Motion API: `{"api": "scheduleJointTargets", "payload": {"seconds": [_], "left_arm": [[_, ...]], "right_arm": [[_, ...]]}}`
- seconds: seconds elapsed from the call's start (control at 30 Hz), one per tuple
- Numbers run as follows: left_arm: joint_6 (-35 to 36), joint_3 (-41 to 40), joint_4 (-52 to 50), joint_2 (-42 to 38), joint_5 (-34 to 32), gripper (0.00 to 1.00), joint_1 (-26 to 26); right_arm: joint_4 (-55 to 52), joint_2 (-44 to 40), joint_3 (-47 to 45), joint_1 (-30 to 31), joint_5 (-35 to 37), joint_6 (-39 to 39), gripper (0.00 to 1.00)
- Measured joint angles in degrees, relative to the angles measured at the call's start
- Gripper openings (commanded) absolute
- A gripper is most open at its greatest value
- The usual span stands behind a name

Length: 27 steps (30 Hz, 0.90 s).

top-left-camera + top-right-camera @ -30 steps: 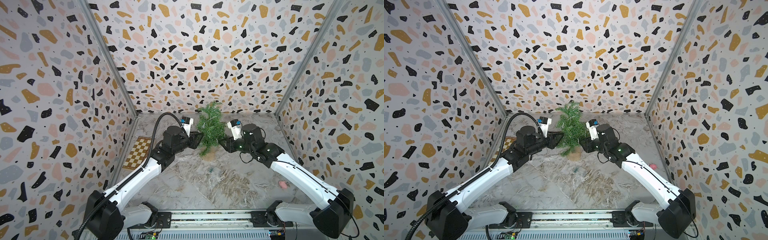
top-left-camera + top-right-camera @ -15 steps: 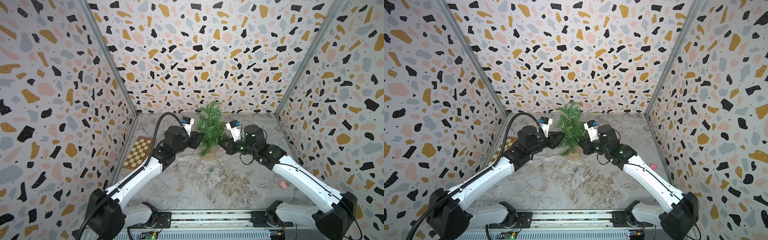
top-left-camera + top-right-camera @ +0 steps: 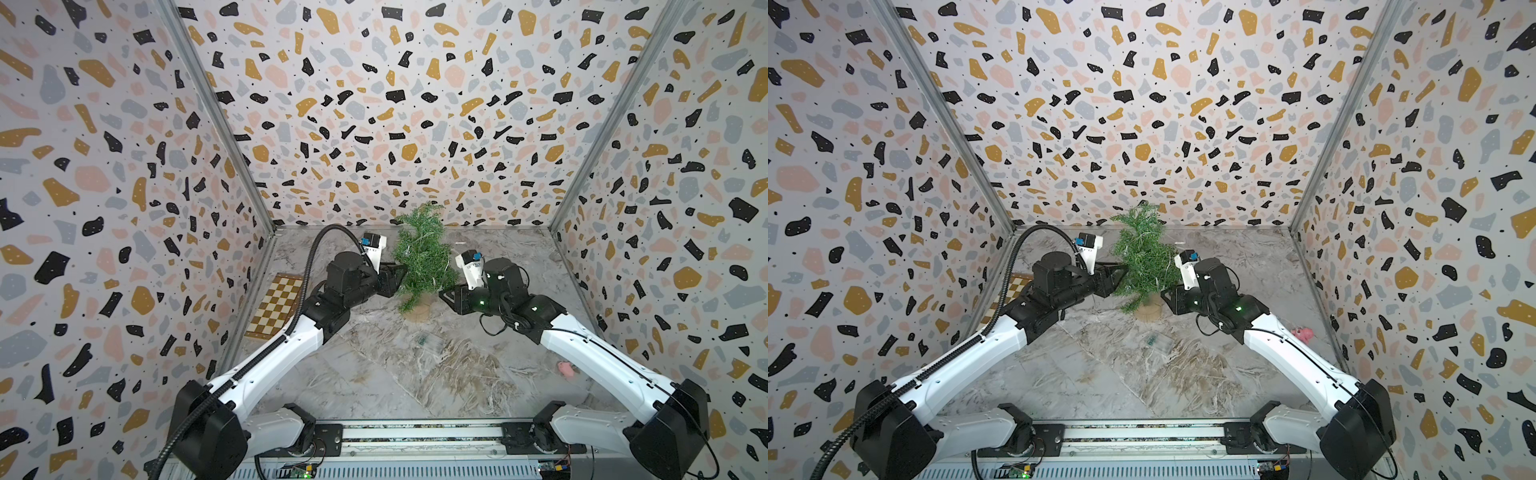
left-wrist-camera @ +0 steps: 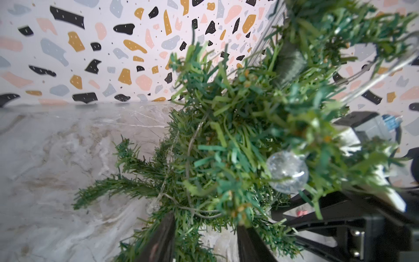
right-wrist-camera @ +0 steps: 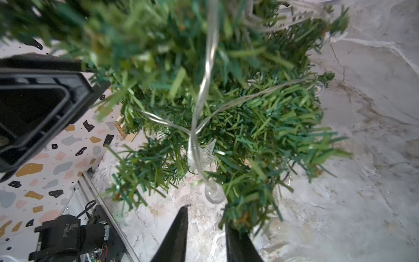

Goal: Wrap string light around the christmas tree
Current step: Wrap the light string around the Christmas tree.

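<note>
The small green christmas tree [image 3: 422, 257] [image 3: 1144, 257] stands on its tan disc base [image 3: 417, 312] at the back middle of the floor. The pale string light [image 5: 204, 79] is draped through its branches, and a clear bulb [image 5: 214, 192] hangs just beyond my right gripper's tips. Another bulb [image 4: 286, 169] and a loop of wire [image 4: 188, 158] show in the left wrist view. My left gripper [image 3: 397, 276] [image 4: 205, 224] is open at the tree's left side with needles between its fingers. On the tree's right side, low down, my right gripper [image 3: 446, 293] [image 5: 206, 211] is open and holds nothing.
A checkerboard [image 3: 278, 305] lies by the left wall. A small clear case [image 3: 430, 343] sits on the floor in front of the tree. A pink item [image 3: 565, 368] lies near the right wall. Patterned walls close in three sides.
My right gripper's jaws have parted after being shut, and the left jaws stand wider. Both arms have stayed at the tree's sides.
</note>
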Motion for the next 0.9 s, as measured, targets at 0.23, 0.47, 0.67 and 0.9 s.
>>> {"api": "scheduleJointTargets", "payload": {"seconds": [0.23, 0.47, 0.67, 0.9], "left_arm": [[0.09, -1.68, -0.42, -0.02, -1.01, 0.56, -0.09], [0.22, -1.75, -0.57, -0.04, -1.03, 0.54, -0.24], [0.22, -1.75, -0.57, -0.04, -1.03, 0.54, -0.37], [0.37, -1.90, -0.61, -0.15, -1.03, 0.54, -0.37]], "right_arm": [[2.84, 1.64, 0.57, 1.64, 6.82, 3.23, 0.34], [4.98, 4.13, 2.21, 2.27, 15.93, 7.15, 0.35], [6.75, 6.93, 2.29, 5.20, 21.05, 9.68, 0.24], [7.72, 6.54, 1.53, 5.97, 21.94, 10.05, 0.13]]}}
